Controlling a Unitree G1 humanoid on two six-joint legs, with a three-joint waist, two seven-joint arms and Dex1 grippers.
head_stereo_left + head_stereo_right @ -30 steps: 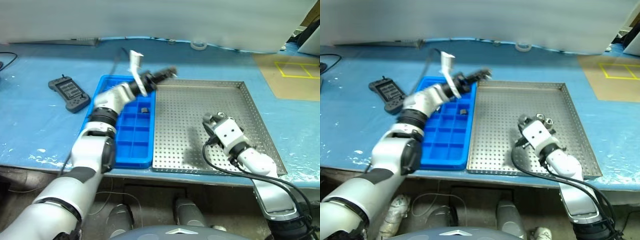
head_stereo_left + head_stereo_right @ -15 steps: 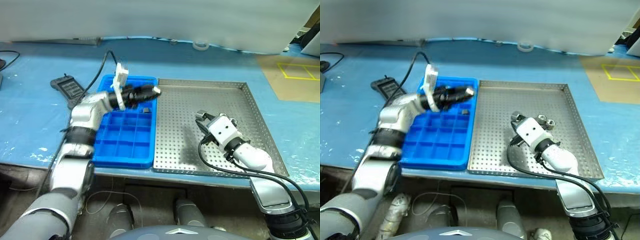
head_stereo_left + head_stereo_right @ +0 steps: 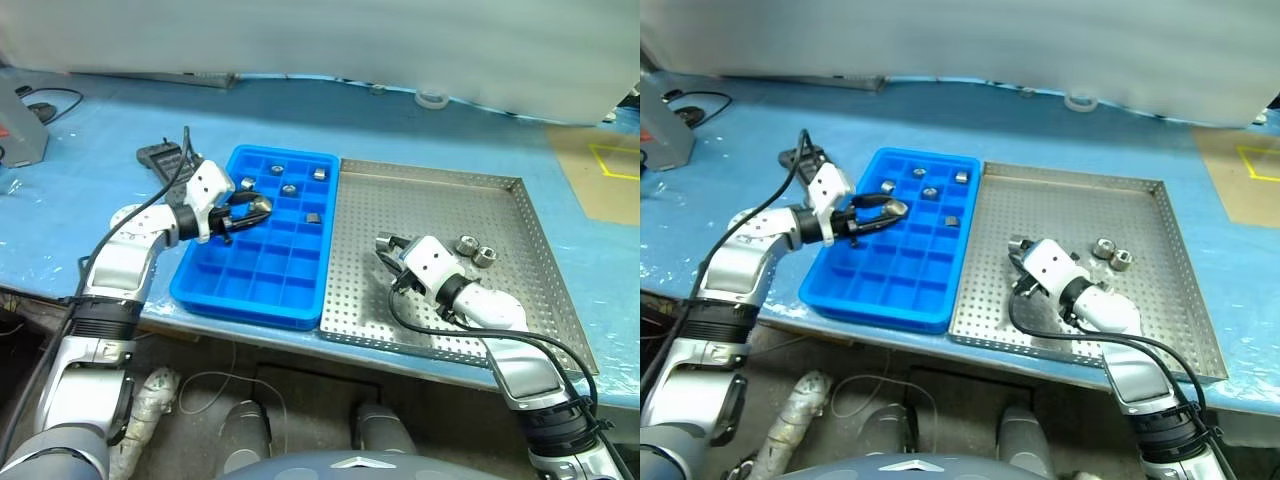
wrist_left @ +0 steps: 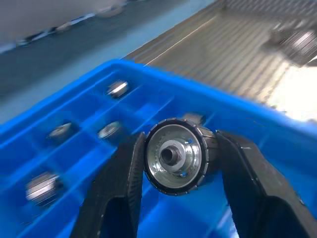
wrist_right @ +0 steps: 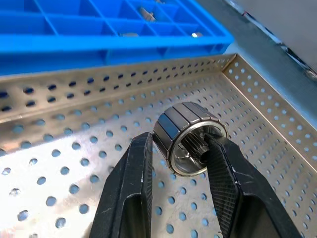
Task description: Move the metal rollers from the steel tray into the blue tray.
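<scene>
Head views show the steel tray (image 3: 440, 200) under the right gripper (image 3: 385, 247), with the blue tray (image 3: 210, 290) touching its side, under the left gripper (image 3: 255, 208). Each gripper is closed down on one roller: the left roller (image 4: 174, 154) hangs above the blue compartments, the right roller (image 5: 188, 136) sits just above the perforated steel floor. Two rollers (image 3: 475, 248) lie on the steel to the right of the right gripper, about midway between the near and far rims. Five rollers (image 3: 290, 188) rest in blue compartments beyond the left gripper's fingers (image 4: 116, 193).
</scene>
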